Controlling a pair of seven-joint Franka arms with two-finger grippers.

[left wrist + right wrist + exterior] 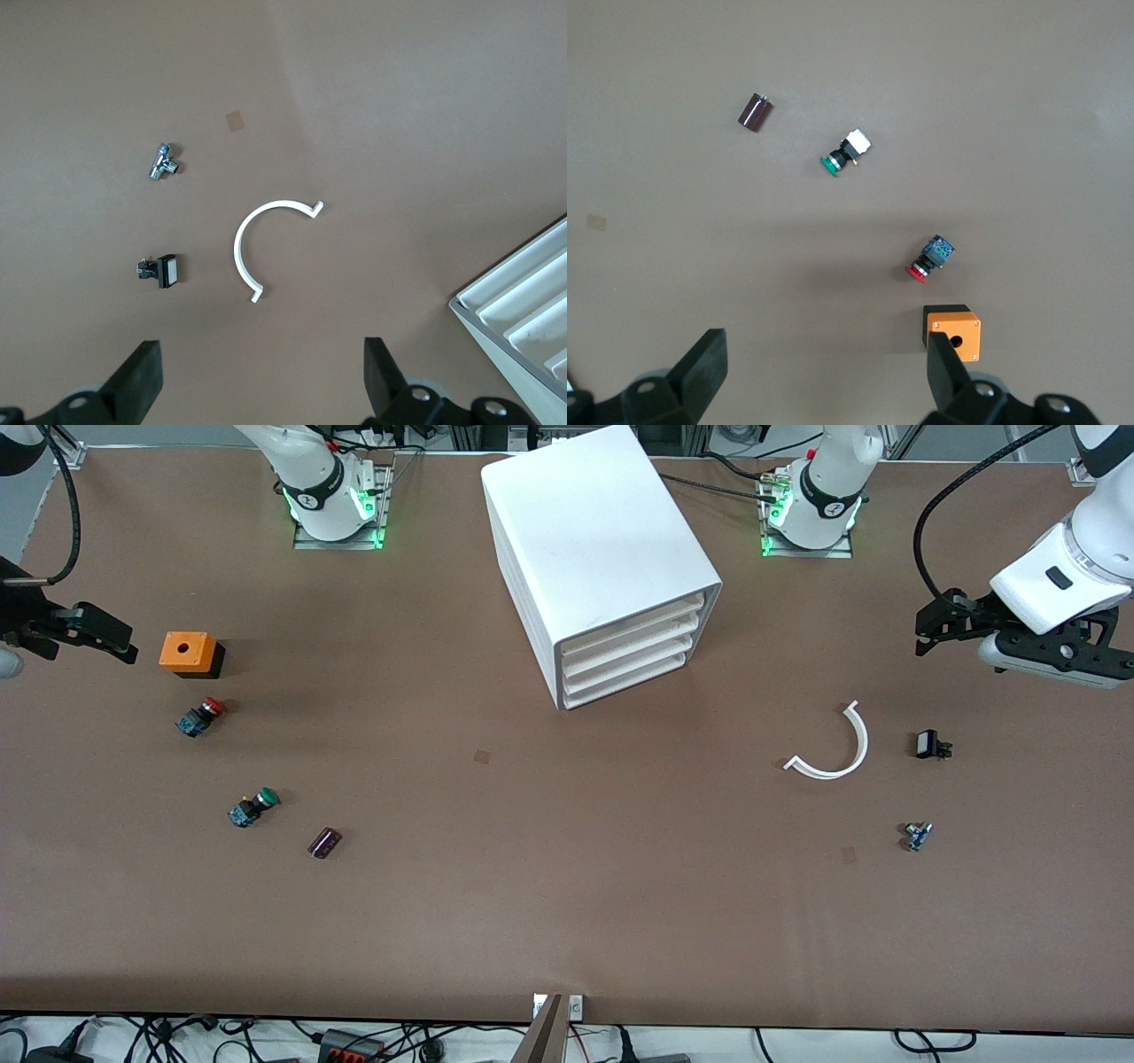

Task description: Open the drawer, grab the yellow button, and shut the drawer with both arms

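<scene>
The white cabinet stands mid-table between the two arm bases, its four drawer fronts all pushed in; a corner of it shows in the left wrist view. The button is hidden. My left gripper hangs open over the left arm's end of the table, and its own view shows bare table between its fingers. My right gripper hangs open over the right arm's end, next to an orange box, with nothing between its fingers.
Toward the right arm's end lie an orange box with a hole, a red-capped button, a green-capped button and a dark cylinder. Toward the left arm's end lie a white curved strip, a black part and a small metal part.
</scene>
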